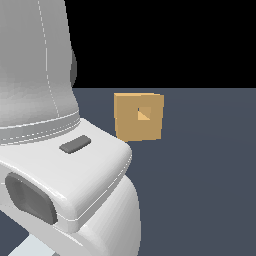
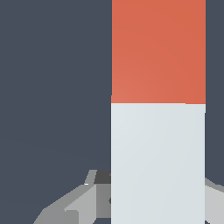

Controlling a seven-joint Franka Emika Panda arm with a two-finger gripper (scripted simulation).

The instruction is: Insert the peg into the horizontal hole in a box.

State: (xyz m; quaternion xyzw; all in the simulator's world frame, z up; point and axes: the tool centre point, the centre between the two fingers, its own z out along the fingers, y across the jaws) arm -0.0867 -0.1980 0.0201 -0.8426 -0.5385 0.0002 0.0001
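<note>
peg [image 2: 158, 109] fills the wrist view close up, red-orange section joined to the pale section, with pincer [image 2: 158, 202] fingers [image 2: 74, 203] flanking the pale part; looks gripped but contact isn't clear, so can't tell. only a bit of the peg's pale section visible in exterior view, bottom left, arm [image 1: 55, 150] blocks the rest. box [image 1: 139, 117] sits on the dark counter [image 1: 200, 175] beyond the arm, hole [image 1: 144, 114] in its face, nothing in it. step: grasp or early carry. next: line peg axis with hole, then push straight in.

Flat even render lighting, sharp focus, no cast shadows
</note>
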